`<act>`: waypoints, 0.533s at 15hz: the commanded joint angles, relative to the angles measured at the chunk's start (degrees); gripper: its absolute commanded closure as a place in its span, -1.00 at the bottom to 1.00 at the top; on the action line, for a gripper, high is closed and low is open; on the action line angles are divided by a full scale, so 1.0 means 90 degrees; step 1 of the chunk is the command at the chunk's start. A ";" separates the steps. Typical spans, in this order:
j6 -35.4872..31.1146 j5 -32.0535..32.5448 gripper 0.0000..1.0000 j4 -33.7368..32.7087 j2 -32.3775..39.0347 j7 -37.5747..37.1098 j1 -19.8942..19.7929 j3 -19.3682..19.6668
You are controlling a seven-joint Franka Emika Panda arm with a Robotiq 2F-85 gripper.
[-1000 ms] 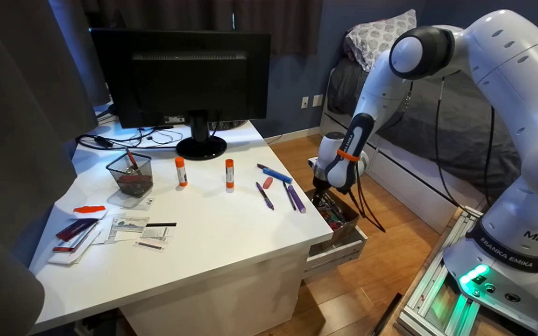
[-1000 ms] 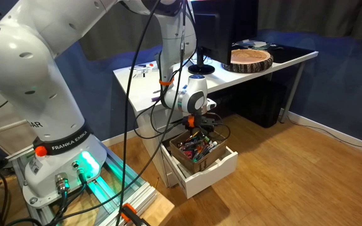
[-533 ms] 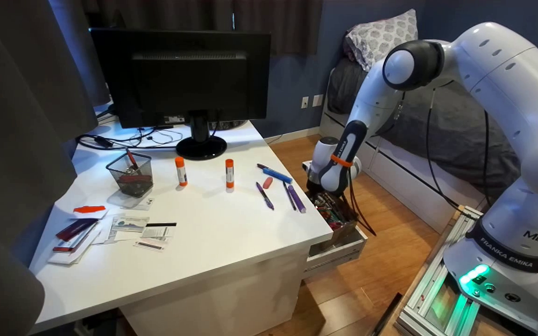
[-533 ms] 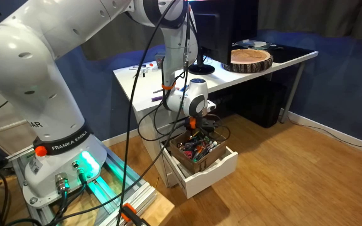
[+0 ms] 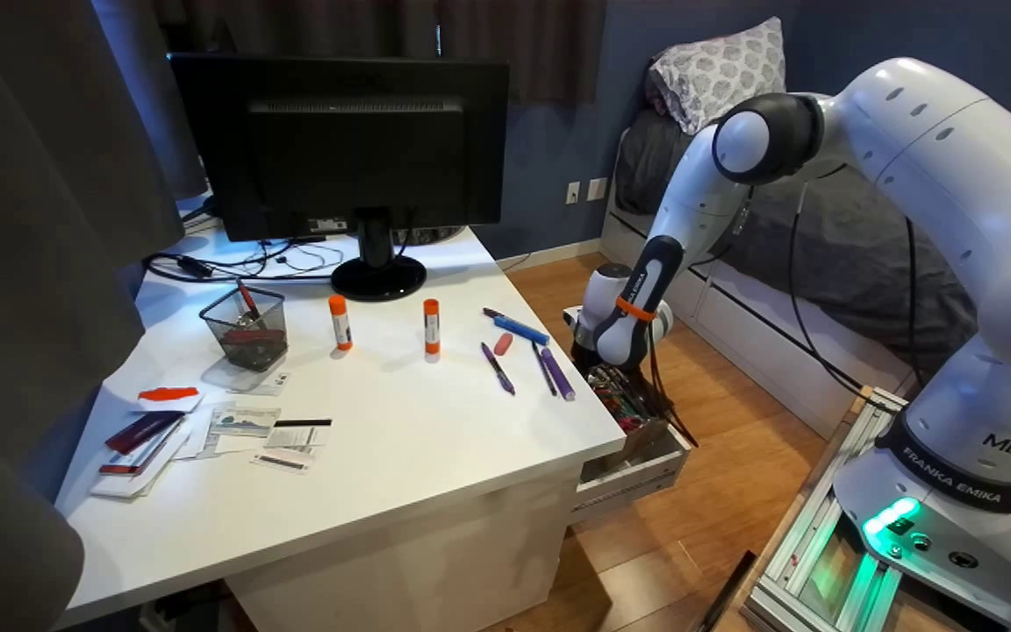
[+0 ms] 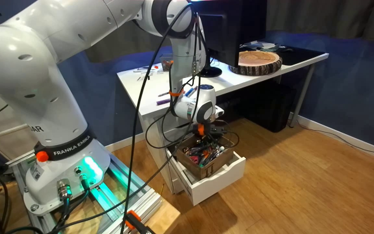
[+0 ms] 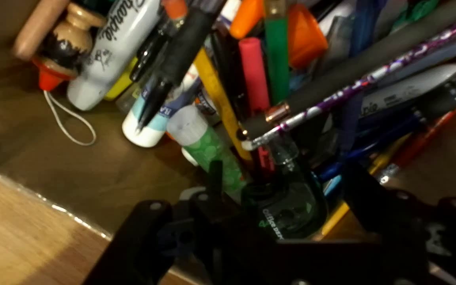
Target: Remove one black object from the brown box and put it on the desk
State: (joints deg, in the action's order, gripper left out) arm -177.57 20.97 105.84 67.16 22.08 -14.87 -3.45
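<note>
Claw (image 7: 283,174): hung over the brown box (image 6: 221,162) with its two fingers (image 7: 215,180) apart, nothing clamped between them as far as the wrist view showed

Arm (image 5: 971,184): had sunk over the last second in both exterior views, bringing the claw lower; the reach seemed nearly done, the grab just begun

Brown box: sat in the drawer (image 6: 219,182) pulled out from under the desk (image 5: 418,456), crowded with markers (image 7: 113,51) and other small things lying across one another, the black ones among them

Black plastic piece (image 7: 291,215): lay in the box, in the gap between the fingers as the wrist camera saw it; likely the one to go for, though whether a finger touched it could not be told

Black pen (image 7: 178,59): lay outside that gap, also a fair pick, since the task did not say which black thing

Green tube (image 7: 208,150): ran partly behind one finger, just beside the black plastic piece, so closing there risked catching both

Purple pencil (image 7: 342,94): ended just above that piece in the wrist view, and seemed apt to drag along in the lift

Desk: carried glue sticks (image 5: 431,329), a pen cup (image 5: 247,332) and loose pens (image 5: 498,367); none of these had moved, so the setting-down seemed wholly ahead
</note>
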 commanded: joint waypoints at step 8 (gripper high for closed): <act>-0.0148 0.0064 -0.24 -0.0197 0.0231 0.0601 -0.0373 -0.0436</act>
State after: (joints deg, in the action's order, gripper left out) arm -178.03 21.06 105.20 67.86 25.33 -16.27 -5.33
